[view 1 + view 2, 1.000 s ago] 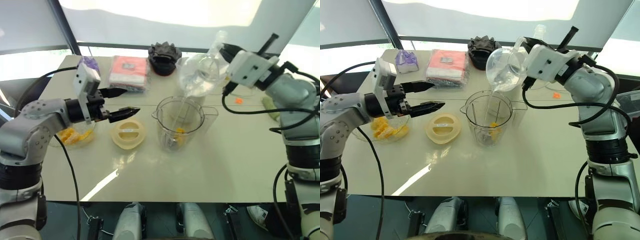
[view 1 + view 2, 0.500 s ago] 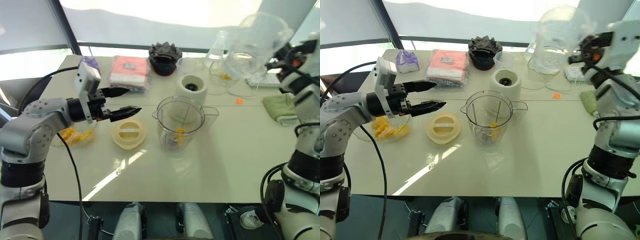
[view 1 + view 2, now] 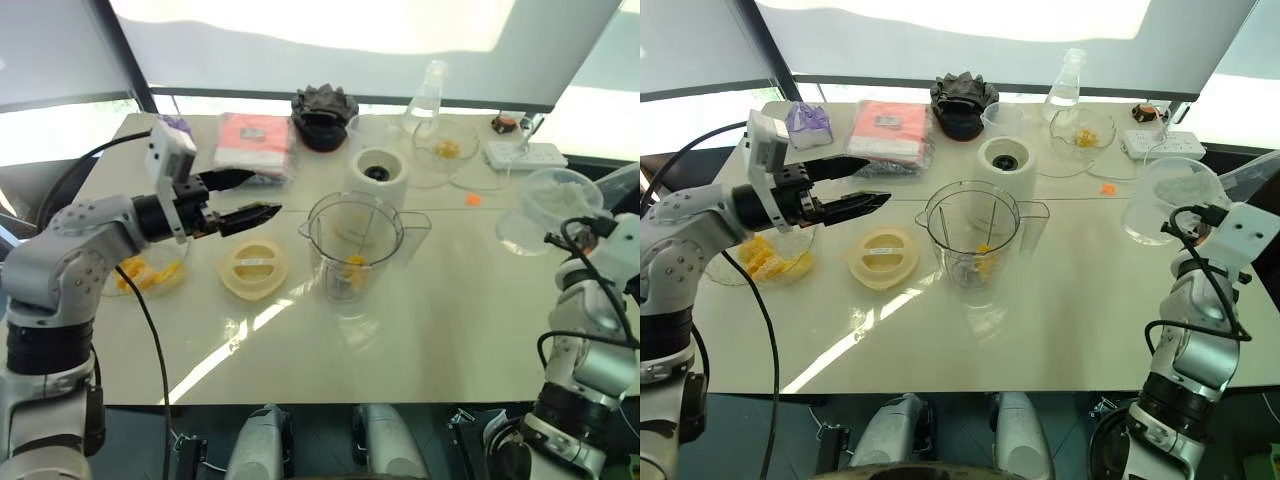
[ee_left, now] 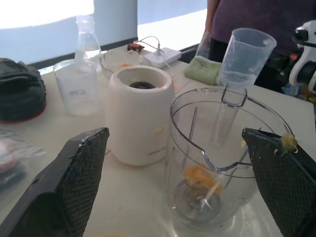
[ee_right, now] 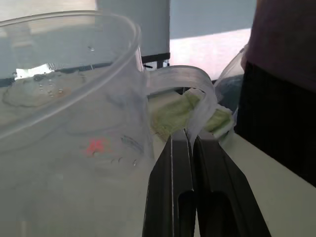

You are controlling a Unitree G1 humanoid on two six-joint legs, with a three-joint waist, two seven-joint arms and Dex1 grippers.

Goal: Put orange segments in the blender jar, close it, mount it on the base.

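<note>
One jar point(image 3: 352, 245), one lid point(image 3: 256, 268), one base point(image 3: 378, 178); left gripper point(image 3: 263, 193) gapes wide, right gripper point(image 5: 190, 140) pinches one jug point(image 3: 1167, 200) by its handle.

- jar point(image 3: 972, 240): showing clear, a single orange segment point(image 3: 986, 262) lying inside.
- base point(image 3: 1004, 168), just behind the jar: showing white with a dark socket.
- lid point(image 3: 883, 257), left of the jar: showing pale cream.
- bowl point(image 3: 725, 272), further left of the jar: holding yellow-orange fruit point(image 3: 770, 258).
- packet point(image 3: 890, 130), behind-left of the jar: showing red-pink.
- pitcher point(image 3: 1165, 200), right of the jar: showing clear.
- left gripper point(image 3: 877, 180), its pads point(image 4: 74, 182): showing black, cross-hatched.
- table point(image 3: 1070, 310): showing off-white.
</note>
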